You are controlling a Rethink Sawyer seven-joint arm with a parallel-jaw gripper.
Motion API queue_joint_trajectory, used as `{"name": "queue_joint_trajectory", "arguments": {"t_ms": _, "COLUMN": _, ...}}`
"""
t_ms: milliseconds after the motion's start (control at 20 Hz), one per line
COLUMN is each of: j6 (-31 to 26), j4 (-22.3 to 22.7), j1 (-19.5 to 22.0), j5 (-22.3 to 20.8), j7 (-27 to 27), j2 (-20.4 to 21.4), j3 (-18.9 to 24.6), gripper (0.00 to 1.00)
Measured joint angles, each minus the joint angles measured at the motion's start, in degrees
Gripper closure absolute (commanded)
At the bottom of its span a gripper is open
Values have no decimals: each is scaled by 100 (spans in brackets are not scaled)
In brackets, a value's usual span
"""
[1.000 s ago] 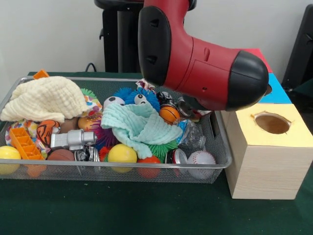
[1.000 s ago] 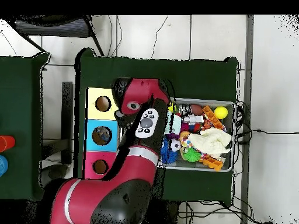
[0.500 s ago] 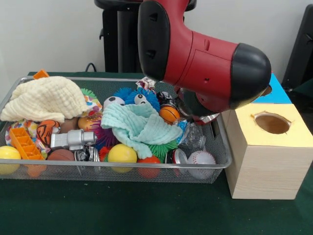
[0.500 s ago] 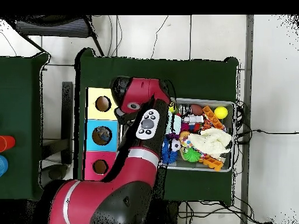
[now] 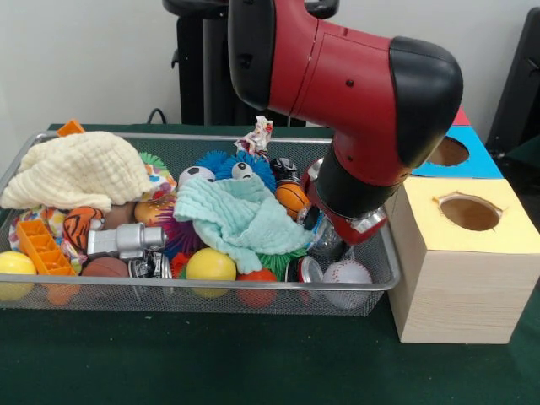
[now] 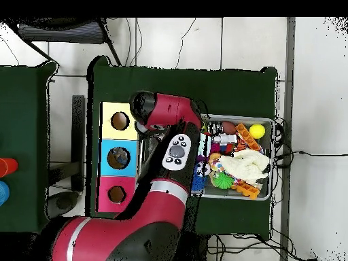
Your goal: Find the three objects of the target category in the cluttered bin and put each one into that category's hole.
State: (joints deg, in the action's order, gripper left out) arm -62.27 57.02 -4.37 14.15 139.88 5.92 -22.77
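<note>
A wire mesh bin [image 5: 211,292] is packed with toys. In it are a cream cloth [image 5: 80,169], a mint cloth [image 5: 240,215], a yellow ball [image 5: 210,265], a baseball [image 5: 347,272], a small basketball [image 5: 292,196], a blue fuzzy toy [image 5: 236,167] and a crushed clear bottle [image 5: 332,243]. The red arm's wrist [image 5: 348,215] reaches down into the bin's right end, just above the bottle. The gripper [image 5: 322,229] is mostly hidden behind the wrist. To the right of the bin stands the wooden box with a yellow-topped hole [image 5: 469,213] and a blue-topped hole [image 5: 447,152].
An orange block [image 5: 42,246], a silver metal part [image 5: 126,240] and a tiger-striped ball [image 5: 82,224] lie at the bin's left. In the overhead view the yellow hole [image 6: 119,121], blue hole [image 6: 117,158] and red hole [image 6: 116,194] line up beside the bin [image 6: 267,122]. The arm covers the bin's box-side end.
The arm's big elbow has swung up and back, and the wrist has come down into the bin's right end near the bottle. The toys have not visibly shifted.
</note>
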Motion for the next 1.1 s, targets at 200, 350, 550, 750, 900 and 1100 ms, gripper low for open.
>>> {"name": "queue_joint_trajectory", "arguments": {"t_ms": 200, "j6": 12, "j4": 180, "j1": -4, "j5": 8, "j7": 0, "j2": 79, "j3": 2, "gripper": 0}}
{"name": "queue_joint_trajectory", "arguments": {"t_ms": 350, "j6": 13, "j4": 216, "j1": -44, "j5": 7, "j7": 0, "j2": 74, "j3": 0, "gripper": 0}}
{"name": "queue_joint_trajectory", "arguments": {"t_ms": 550, "j6": 13, "j4": 215, "j1": -144, "j5": 9, "j7": 0, "j2": 14, "j3": 0, "gripper": 0}}
{"name": "queue_joint_trajectory", "arguments": {"t_ms": 750, "j6": 14, "j4": 215, "j1": -208, "j5": 31, "j7": 0, "j2": -88, "j3": 2, "gripper": 0}}
{"name": "queue_joint_trajectory", "arguments": {"t_ms": 900, "j6": 14, "j4": 216, "j1": -214, "j5": 83, "j7": 1, "j2": -194, "j3": 2, "gripper": 0}}
{"name": "queue_joint_trajectory", "arguments": {"t_ms": 1100, "j6": 13, "j4": 219, "j1": -204, "j5": 140, "j7": 0, "j2": -250, "j3": -2, "gripper": 0}}
